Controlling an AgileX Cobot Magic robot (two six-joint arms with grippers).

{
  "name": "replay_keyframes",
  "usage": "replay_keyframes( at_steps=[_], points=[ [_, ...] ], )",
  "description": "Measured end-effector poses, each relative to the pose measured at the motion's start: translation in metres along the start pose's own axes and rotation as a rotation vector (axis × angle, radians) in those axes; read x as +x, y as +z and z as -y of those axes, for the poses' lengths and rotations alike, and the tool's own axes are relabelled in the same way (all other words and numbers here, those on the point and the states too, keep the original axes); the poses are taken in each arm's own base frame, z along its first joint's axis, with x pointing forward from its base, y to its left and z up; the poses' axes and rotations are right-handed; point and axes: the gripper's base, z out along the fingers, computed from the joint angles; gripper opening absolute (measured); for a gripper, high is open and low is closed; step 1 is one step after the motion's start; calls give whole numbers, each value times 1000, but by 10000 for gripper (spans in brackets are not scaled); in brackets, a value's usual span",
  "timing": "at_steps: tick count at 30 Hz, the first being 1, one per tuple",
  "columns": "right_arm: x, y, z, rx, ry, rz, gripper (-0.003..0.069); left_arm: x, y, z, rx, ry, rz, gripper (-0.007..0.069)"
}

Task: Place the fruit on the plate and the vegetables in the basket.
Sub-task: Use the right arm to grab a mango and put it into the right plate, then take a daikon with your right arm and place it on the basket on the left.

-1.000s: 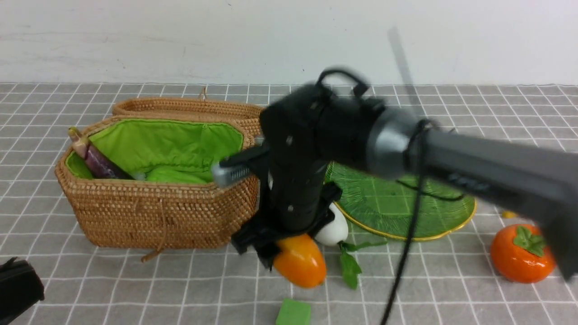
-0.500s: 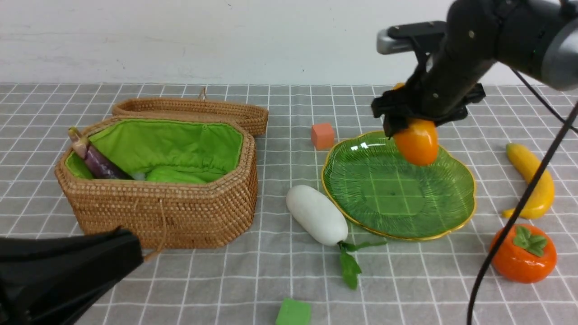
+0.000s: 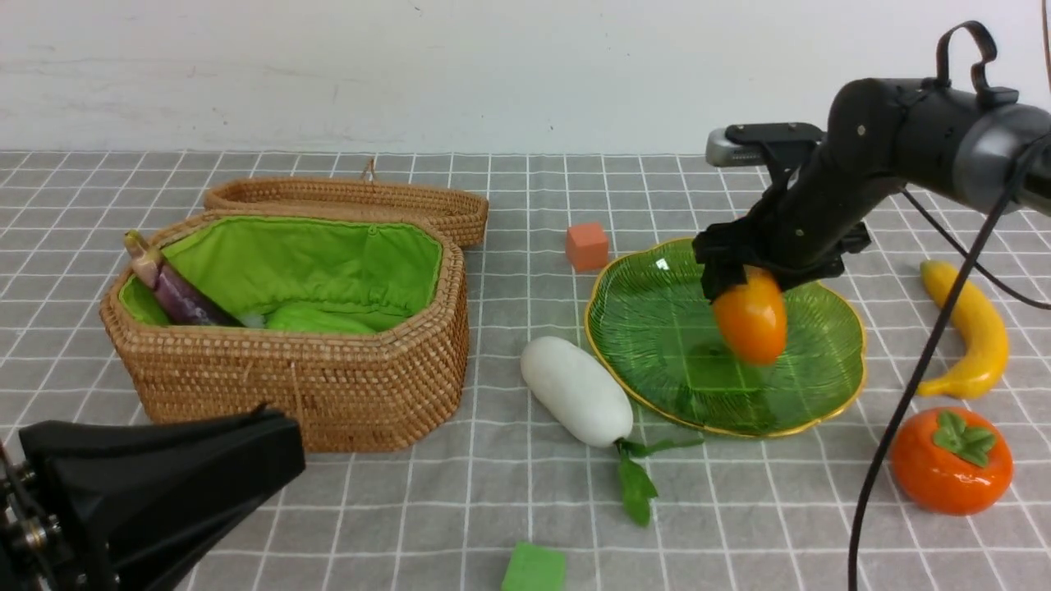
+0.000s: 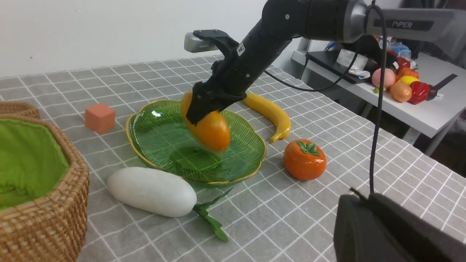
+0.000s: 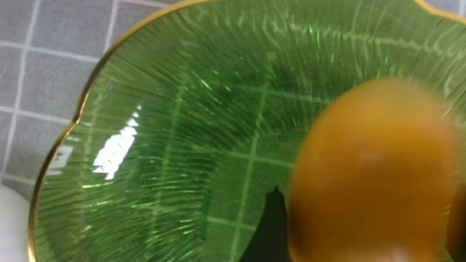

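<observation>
Dropped lower since half a second ago: right gripper (image 3: 733,283) fingers straddle the mango (image 3: 749,322) top, releasing; mango hangs just above plate (image 3: 649,328) middle. Risk: glossy oval rolls off the shallow rim toward radish (image 3: 576,390).

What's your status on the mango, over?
Left gripper shut, high by the basket. Right gripper over the plate, mango blurred just under it, hold released. Radish beside plate rim, drop path open.

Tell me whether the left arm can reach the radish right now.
Probably yes: the radish lies uncovered between basket and plate, with the right gripper away over the plate.
</observation>
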Motion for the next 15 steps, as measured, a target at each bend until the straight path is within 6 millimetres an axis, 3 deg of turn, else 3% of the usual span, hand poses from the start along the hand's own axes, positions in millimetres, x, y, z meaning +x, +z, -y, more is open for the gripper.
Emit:
replay_keyframes(
  at_steps=[4,8,9,10,11,15],
  points=[
    [0,-19,-3,-1,11,-18,605,0,0,-1,-14,44,-5,26],
    [2,-61,-22,-27,-39,-42,589,0,0,-2,-27,93,-3,26],
    [6,-72,-41,-61,-122,-57,580,1,0,-3,-32,103,-8,28],
    [7,-73,-44,-70,-133,-65,579,1,0,-3,-34,105,-10,29],
    [12,-76,-67,-115,-223,-80,575,2,0,-4,-41,107,-19,29],
    [31,-70,-131,-231,-453,-105,573,4,0,-5,-57,110,-43,29]
  ],
)
